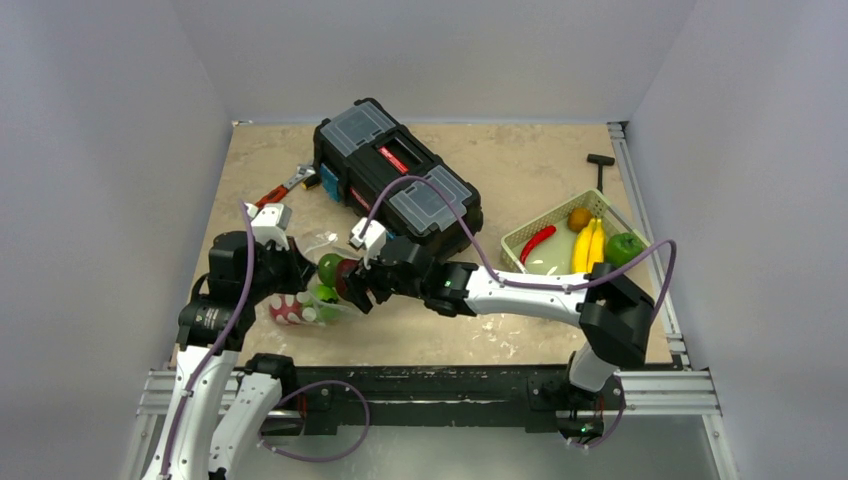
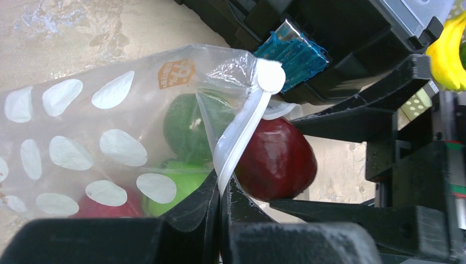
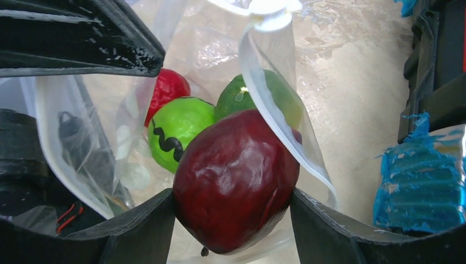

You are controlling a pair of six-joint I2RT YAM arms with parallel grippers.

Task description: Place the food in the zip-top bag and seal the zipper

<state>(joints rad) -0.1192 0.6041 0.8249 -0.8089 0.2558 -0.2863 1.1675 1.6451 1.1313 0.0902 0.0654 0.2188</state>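
Note:
The zip-top bag (image 1: 296, 308) lies at the near left, clear with white dots (image 2: 82, 126). My left gripper (image 2: 221, 184) is shut on the bag's white zipper strip (image 2: 242, 129) and holds the mouth up; it also shows in the top view (image 1: 292, 268). My right gripper (image 3: 233, 203) is shut on a dark red fruit (image 3: 236, 176) at the bag's mouth (image 1: 347, 272). Inside the bag lie a light green fruit (image 3: 178, 129), a dark green fruit (image 3: 242, 96) and a red fruit (image 3: 170, 88). The zipper strip (image 3: 264, 104) drapes over the dark red fruit.
The black toolbox (image 1: 395, 180) stands just behind both grippers. A pale green basket (image 1: 548, 214) at the right holds yellow bananas (image 1: 590, 245), a red chili (image 1: 537, 240), a green apple (image 1: 625, 247) and a brown fruit (image 1: 578, 217). A red-handled wrench (image 1: 280, 190) lies at the far left.

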